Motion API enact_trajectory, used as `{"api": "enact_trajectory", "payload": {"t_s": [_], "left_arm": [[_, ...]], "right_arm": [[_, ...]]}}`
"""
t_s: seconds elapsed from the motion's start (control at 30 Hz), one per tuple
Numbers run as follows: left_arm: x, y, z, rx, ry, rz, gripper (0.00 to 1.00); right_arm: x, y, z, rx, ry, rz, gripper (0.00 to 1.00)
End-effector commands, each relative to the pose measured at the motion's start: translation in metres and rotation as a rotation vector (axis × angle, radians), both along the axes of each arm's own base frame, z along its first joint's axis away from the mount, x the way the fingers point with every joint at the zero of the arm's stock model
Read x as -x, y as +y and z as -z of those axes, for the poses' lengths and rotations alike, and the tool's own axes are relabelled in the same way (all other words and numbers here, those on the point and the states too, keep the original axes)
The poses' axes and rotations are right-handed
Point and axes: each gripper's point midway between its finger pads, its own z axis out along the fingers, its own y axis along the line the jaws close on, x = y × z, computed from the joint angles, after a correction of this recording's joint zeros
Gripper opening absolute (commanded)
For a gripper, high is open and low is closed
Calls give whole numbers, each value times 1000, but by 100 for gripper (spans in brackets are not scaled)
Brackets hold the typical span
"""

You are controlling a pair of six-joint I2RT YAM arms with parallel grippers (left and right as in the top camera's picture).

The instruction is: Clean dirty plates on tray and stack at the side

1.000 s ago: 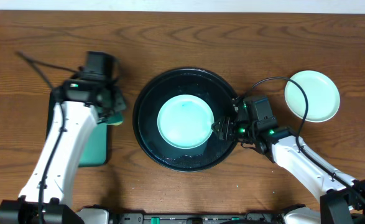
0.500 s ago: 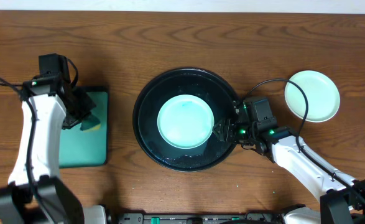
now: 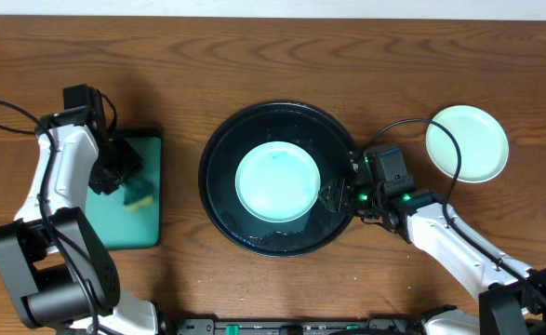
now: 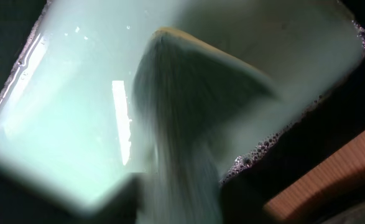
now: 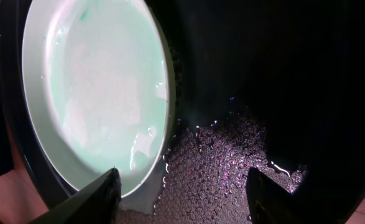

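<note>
A mint-green plate [image 3: 277, 181] with a faint teal smear lies in the middle of the round black tray [image 3: 219, 140]. Another pale plate [image 3: 467, 142] sits on the table at the far right. My right gripper [image 3: 333, 195] hovers open at the tray's right side. In the right wrist view one fingertip [image 5: 107, 186] hangs over the plate's [image 5: 95, 87] rim, and part of that rim and the wet, bubbly tray floor [image 5: 219, 168] lie between the jaws. My left gripper [image 3: 116, 172] is over the teal-green tray [image 3: 124, 228], right beside a yellow-green sponge [image 3: 142, 195]. The left wrist view is blurred, with the sponge [image 4: 188, 93] close up.
The rectangular teal-green tray lies at the left, its floor wet [image 4: 76, 93] with foam at the rim. A black cable [image 3: 440, 130] loops over the table between the black tray and the right-hand plate. Bare wood lies behind and in front of the black tray.
My left arm swung left from beside the black tray to over the teal-green tray, carrying the sponge, which now shows more fully on that tray. The right arm has held still.
</note>
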Motion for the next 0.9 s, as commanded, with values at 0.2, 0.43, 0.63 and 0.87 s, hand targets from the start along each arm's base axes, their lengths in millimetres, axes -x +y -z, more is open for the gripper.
{"api": "enact_trajectory", "payload": {"t_s": [0.2, 0.43, 0.63, 0.87], "left_arm": [[-18, -23, -19, 127, -111, 72, 73], [-21, -65, -67, 185, -259, 216, 73], [-10, -104, -86, 192, -279, 335, 73], [-5, -125, -85, 204, -261, 398, 73]], "right_arm": [[-1, 5, -4, -17, -11, -5, 63], [-9, 6, -8, -46, -8, 72, 65], [-17, 10, -6, -61, 1, 148, 65], [-31, 24, 6, -93, 3, 220, 54]]}}
